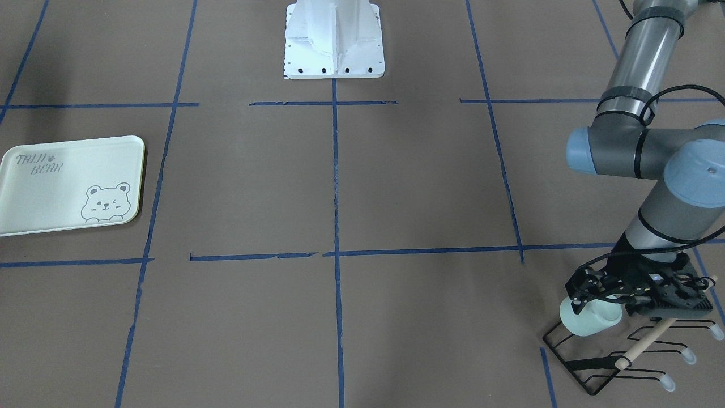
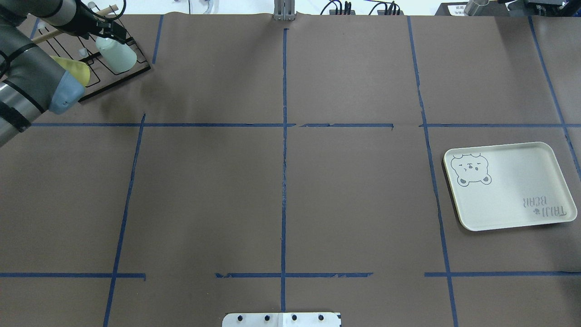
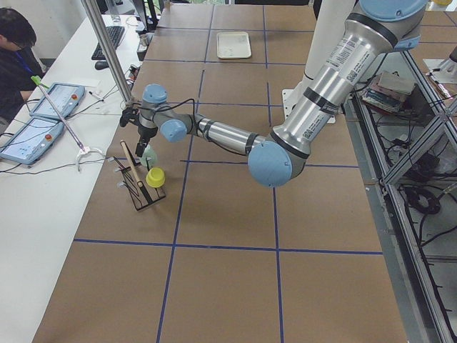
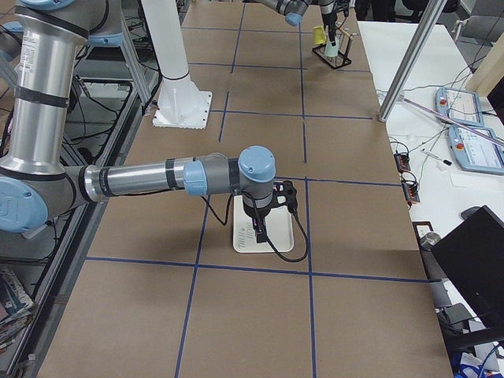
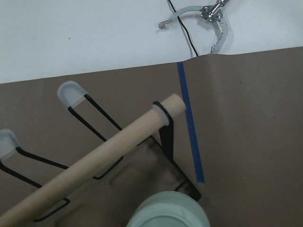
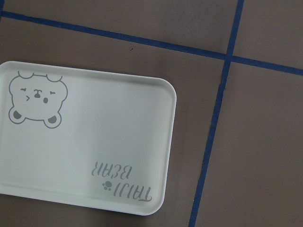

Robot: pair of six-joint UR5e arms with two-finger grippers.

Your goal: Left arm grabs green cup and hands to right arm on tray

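L gripper point(image 1: 595, 306) straddles the green cup point(image 1: 586, 324), which lies tilted on the black wire rack point(image 1: 586, 377) at the table's far-left corner. Can't tell if it's pinching. I'd grip mid-wall, then draw the cup off along its axis, clear of the wooden dowel point(image 1: 645, 340). R gripper point(image 4: 261, 228) hovers over the tray point(image 1: 45, 198) by the right edge; it's spread.

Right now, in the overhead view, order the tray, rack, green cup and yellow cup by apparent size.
1. tray
2. rack
3. green cup and yellow cup: left unranked, since the left arm hides part of the yellow one.
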